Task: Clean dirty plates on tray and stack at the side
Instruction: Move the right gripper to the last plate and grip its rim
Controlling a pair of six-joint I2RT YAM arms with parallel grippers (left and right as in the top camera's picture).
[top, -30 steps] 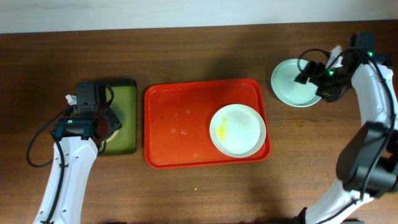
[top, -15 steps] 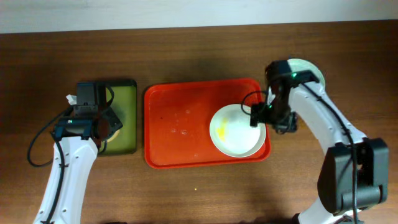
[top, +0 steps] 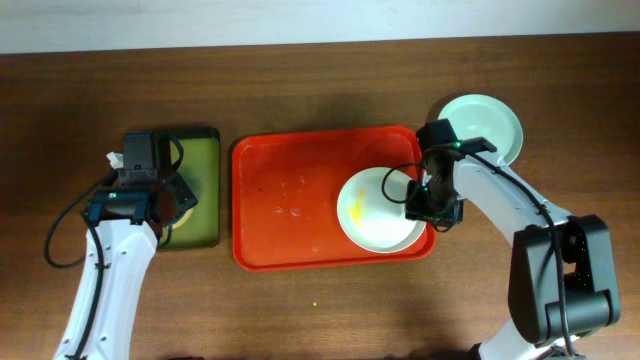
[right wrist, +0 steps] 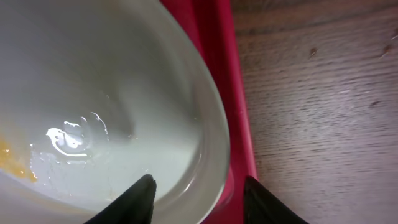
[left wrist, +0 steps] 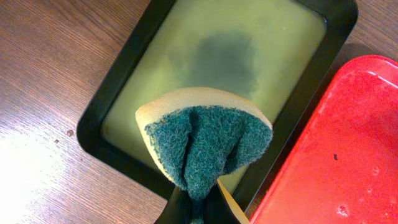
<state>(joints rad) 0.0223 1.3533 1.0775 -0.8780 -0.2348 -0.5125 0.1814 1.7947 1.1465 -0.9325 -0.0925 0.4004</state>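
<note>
A white plate (top: 372, 212) with a yellow smear lies at the right end of the red tray (top: 290, 200). My right gripper (top: 425, 205) is open and straddles the plate's right rim; in the right wrist view one finger is over the plate (right wrist: 93, 112) and the other over the tray rim (right wrist: 233, 112), gripper (right wrist: 199, 186). A pale mint plate (top: 490, 122) lies on the table to the right of the tray. My left gripper (left wrist: 199, 208) is shut on a green-and-yellow sponge (left wrist: 205, 140) above the dark tray (left wrist: 124, 99). In the overhead view the left gripper (top: 165, 205) is there too.
The dark green-black tray (top: 205, 185) holding yellowish liquid lies left of the red tray. The red tray's rim (left wrist: 311, 174) lies just right of it. Bare wooden table (right wrist: 323, 112) surrounds both trays.
My right arm left the mint plate at the far right, swung left to the white plate and lowered its open fingers over that plate's right rim. The left arm stayed still.
</note>
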